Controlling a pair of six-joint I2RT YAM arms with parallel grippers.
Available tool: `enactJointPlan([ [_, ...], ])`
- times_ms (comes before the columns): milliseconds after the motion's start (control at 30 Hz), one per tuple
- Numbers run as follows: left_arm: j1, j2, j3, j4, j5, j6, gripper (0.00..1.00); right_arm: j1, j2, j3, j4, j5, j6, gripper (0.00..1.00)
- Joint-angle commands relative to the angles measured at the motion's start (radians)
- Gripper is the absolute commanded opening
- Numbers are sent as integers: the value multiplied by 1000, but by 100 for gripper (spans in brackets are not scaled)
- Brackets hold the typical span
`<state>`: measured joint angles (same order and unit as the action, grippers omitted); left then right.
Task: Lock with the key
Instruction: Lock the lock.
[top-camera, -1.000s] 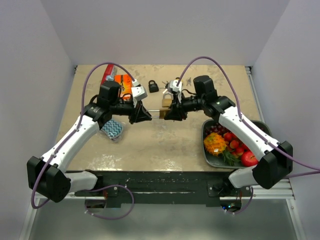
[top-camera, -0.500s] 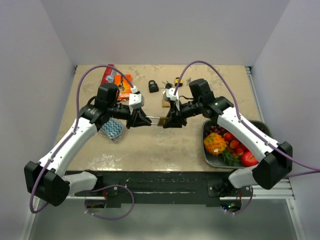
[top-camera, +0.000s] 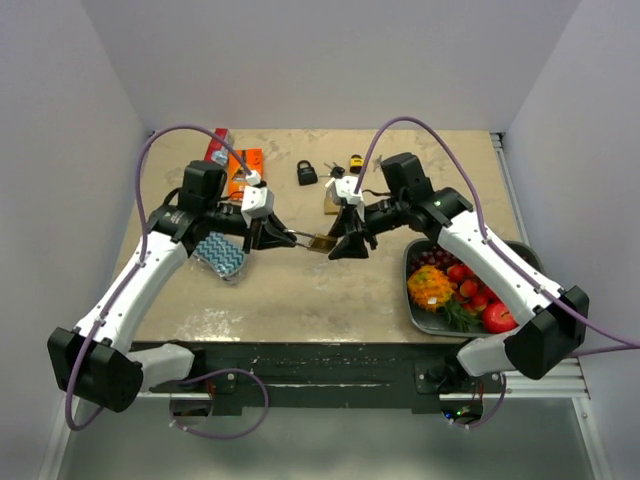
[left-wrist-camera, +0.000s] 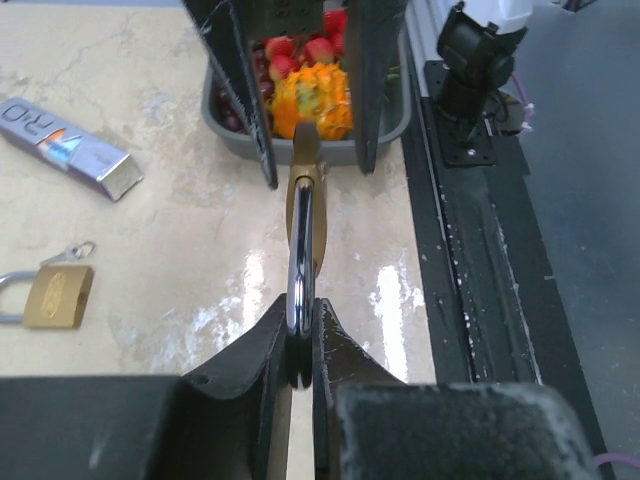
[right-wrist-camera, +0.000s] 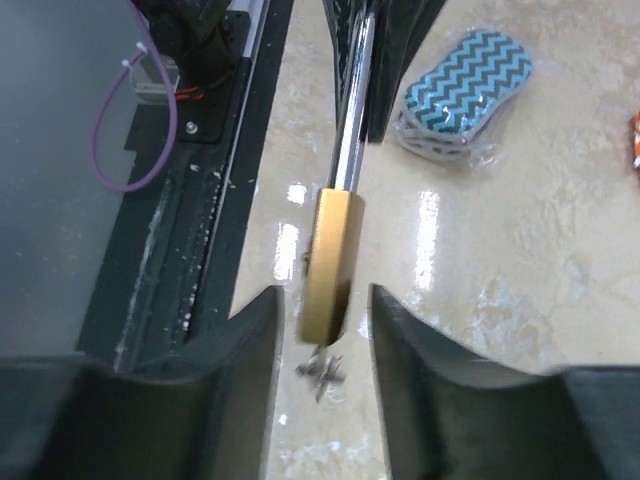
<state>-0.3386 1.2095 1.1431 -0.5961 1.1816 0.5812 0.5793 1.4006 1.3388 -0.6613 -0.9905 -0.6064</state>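
Left end effector (left-wrist-camera: 300, 335) is clamped narrow on the steel shackle of the small brass padlock (right-wrist-camera: 330, 255), holding it level above the beige stone counter (top-camera: 300, 290), mid-counter between the two arms. Right end effector (right-wrist-camera: 322, 300) stands part open, one finger on each side of the brass body, touching neither face. A small metal key (right-wrist-camera: 322, 367) appears to hang at the body's far end; too blurred to confirm.

Judgement: right should pinch the key head, not the body, square to the keyway. Turn without side load while left grips firmly. Risk: the shackle slipping between left's fingers.
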Motion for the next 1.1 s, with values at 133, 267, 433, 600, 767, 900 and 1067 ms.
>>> enactJointPlan([
  [133,121,-30,1,79,64,-75,0,-73,-34,23,-21,-30,39,60],
  [267,150,-24,-3,91,64,-102,0,-84,-29,-22,5,-13,53,60],
  [433,164,-21,-6,108,76,-129,0,-85,-38,-128,213,22,284,66],
  [600,170,-36,-22,235,116,-296,0,-84,-90,-308,624,53,534,65],
  [767,170,-53,-37,338,142,-411,0,-62,-66,-342,793,46,628,60],
  [900,170,-56,-37,367,151,-446,0,-29,-48,-331,818,41,628,56],
  [1067,170,-61,-39,395,153,-477,0,-9,-31,-323,830,33,628,50],
])
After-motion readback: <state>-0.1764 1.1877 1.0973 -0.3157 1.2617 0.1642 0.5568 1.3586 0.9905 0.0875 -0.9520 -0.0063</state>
